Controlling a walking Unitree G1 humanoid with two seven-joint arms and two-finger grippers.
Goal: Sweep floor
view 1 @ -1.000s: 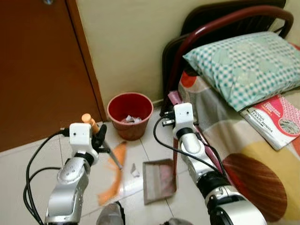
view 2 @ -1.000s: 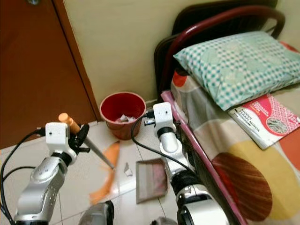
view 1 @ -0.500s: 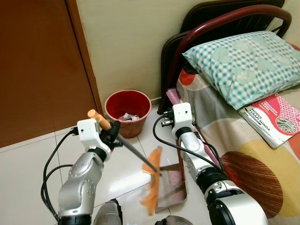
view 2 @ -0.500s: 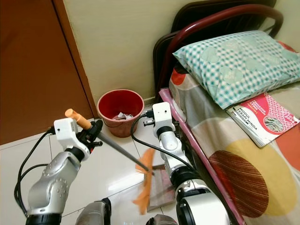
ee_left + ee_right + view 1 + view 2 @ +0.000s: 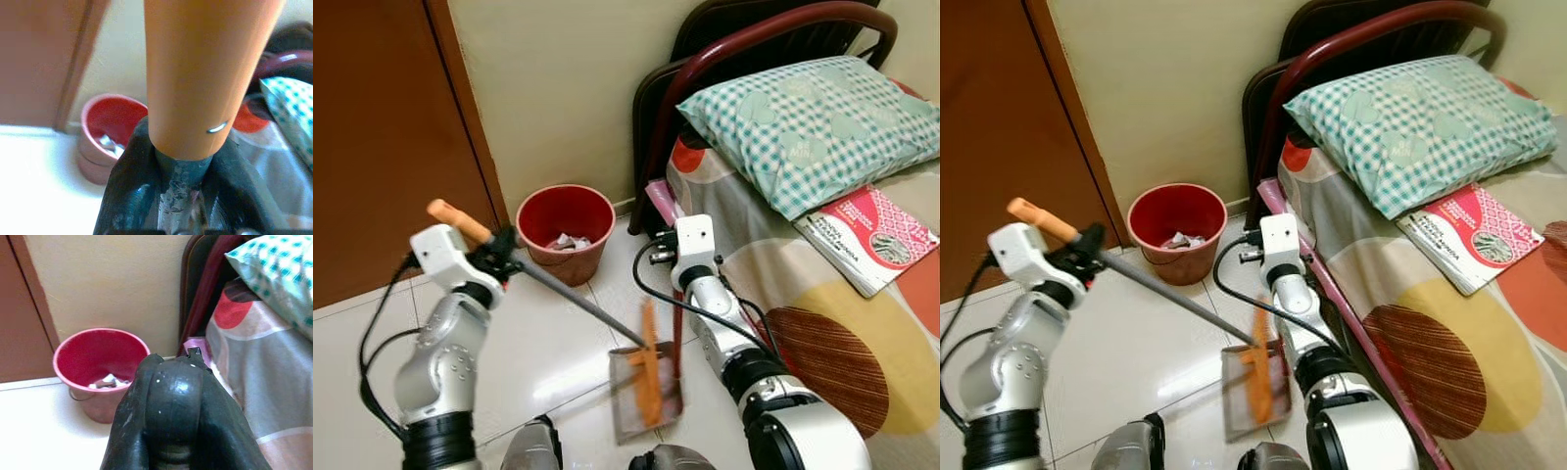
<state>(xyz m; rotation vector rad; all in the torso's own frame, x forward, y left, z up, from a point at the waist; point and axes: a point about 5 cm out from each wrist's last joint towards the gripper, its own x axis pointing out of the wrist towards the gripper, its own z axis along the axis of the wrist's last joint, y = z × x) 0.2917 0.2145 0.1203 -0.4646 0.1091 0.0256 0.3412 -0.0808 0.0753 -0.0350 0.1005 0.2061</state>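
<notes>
Nearest the robot, the dustpan [image 5: 644, 392] sits on the white tiled floor [image 5: 538, 343], with the broom's orange bristles [image 5: 649, 377] resting in it. The broom [image 5: 578, 304] slants up and left from there to the left gripper [image 5: 499, 257], whose fingers are clamped around its handle just below the orange grip. The right gripper [image 5: 171, 396] is closed on the upright dustpan handle beside the bed [image 5: 822, 294]. Farther back, a red bin [image 5: 564, 227] holding paper scraps stands against the wall.

The bucket [image 5: 564, 230] stands on the floor [image 5: 543, 338] against the far wall, door [image 5: 386, 137] to its left, bed [image 5: 822, 294] to its right. The dustpan [image 5: 646, 392] lies nearer, beside the bed; pillow [image 5: 803, 122] and book [image 5: 879, 238] lie on it.
</notes>
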